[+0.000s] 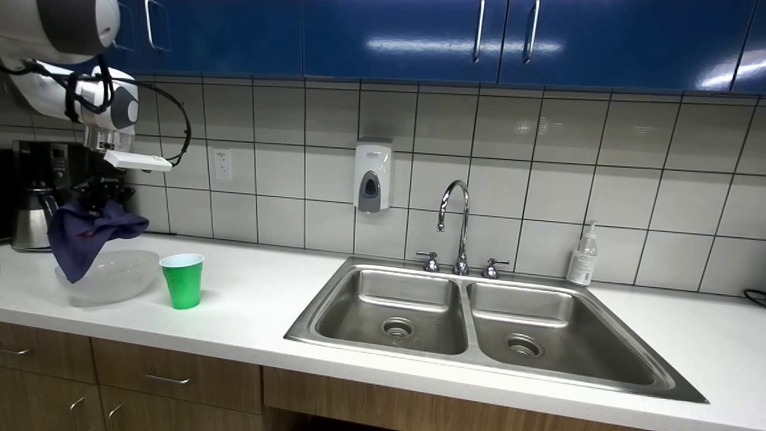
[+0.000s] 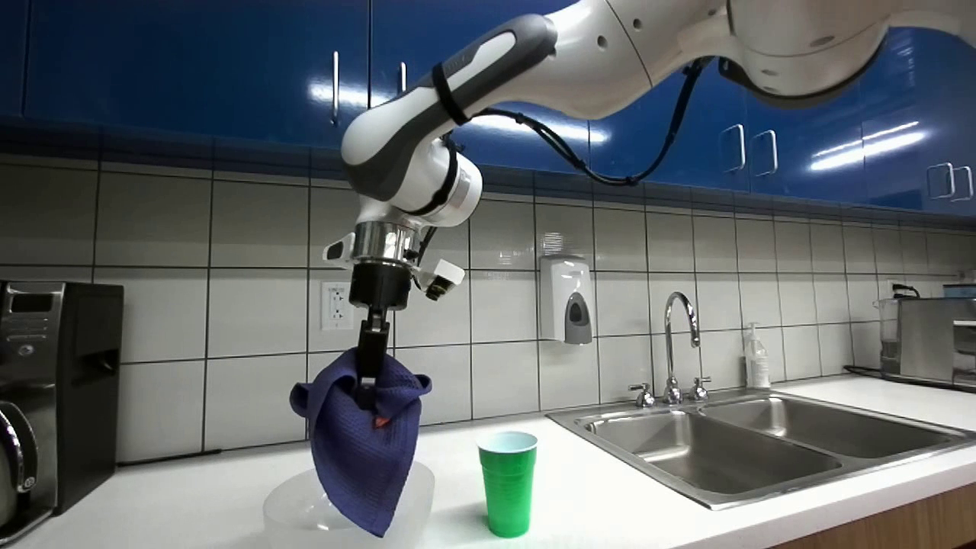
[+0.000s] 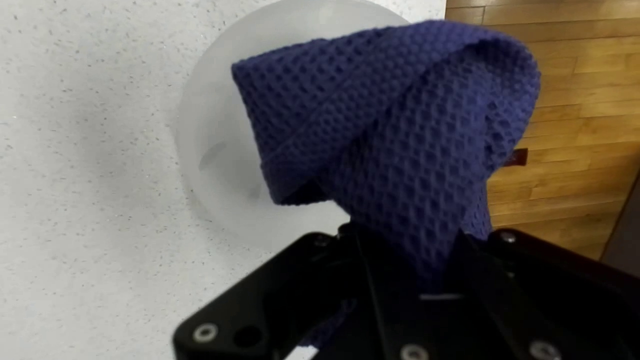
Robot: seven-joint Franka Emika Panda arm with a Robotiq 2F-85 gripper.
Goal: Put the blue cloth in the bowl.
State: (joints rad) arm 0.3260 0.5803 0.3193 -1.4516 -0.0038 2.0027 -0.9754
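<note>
Cloth point(image 2: 366, 465) in the gripper point(image 2: 367, 390) bears an unreadable red tag point(image 3: 518, 157).

My tool point(image 2: 367, 389) looks matt, with bright metal screws point(image 3: 205, 332); the cloth point(image 2: 364, 465) is matt fabric in a rough waffle weave. The bowl point(image 1: 122, 281) looks like smooth, cloudy plastic, the cup point(image 1: 184, 284) like shinier plastic. I see a smooth surface point(image 1: 257, 299), a satin metal sink point(image 1: 479, 354), a polished metal tap point(image 1: 464, 221), glossy tiles point(image 1: 281, 170) and cupboards point(image 1: 407, 36), wood-grained drawers point(image 1: 209, 380) and a smooth wooden floor point(image 3: 575, 115).
</note>
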